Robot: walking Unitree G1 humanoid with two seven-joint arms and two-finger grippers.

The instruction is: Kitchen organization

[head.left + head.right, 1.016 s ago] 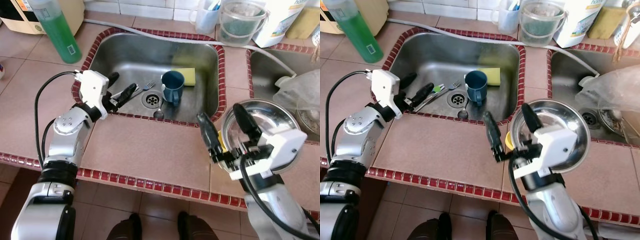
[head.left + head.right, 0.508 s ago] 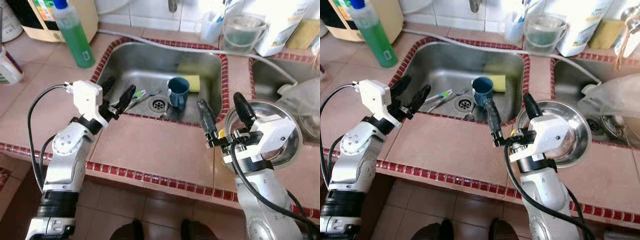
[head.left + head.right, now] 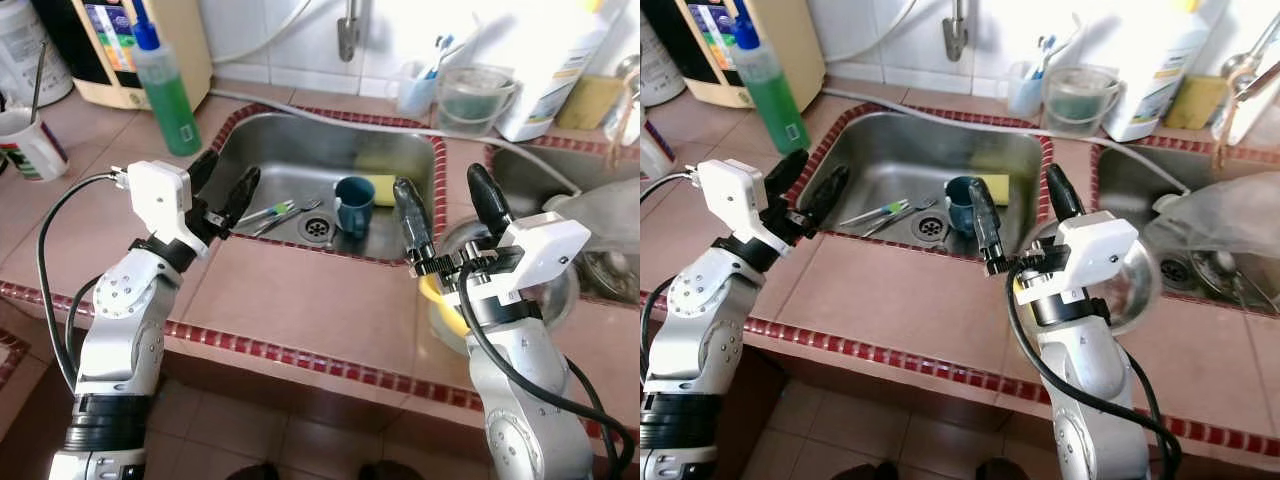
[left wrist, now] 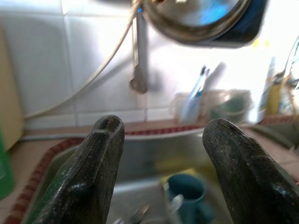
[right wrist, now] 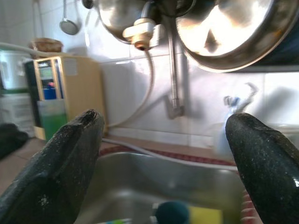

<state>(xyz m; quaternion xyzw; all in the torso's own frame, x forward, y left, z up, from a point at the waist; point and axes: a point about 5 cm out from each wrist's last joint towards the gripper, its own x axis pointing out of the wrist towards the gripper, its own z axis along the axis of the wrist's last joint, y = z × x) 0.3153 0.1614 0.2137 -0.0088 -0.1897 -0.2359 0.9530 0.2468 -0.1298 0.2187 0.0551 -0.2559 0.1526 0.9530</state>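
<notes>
Both my left gripper [image 3: 222,186] and right gripper [image 3: 446,207] hover empty with fingers spread at the sink [image 3: 300,135] edge, where a blue mug [image 3: 351,204] stands beside the drain, rigid, probably wet and slippery, best pinched across its rim.

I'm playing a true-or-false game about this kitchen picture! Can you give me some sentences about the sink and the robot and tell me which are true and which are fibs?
1. A blue mug stands in the sink. True.
2. The left gripper is holding the green bottle. False: its fingers are open and empty, and the bottle stands on the counter beside the sink.
3. A yellow sponge lies in the sink just behind the mug. True.
4. The right gripper is squeezing a fork. False: it is open, holding nothing, above the counter by a steel bowl.
5. The sink is full of soapy water. False: its drain shows, with cutlery lying next to it.
</notes>
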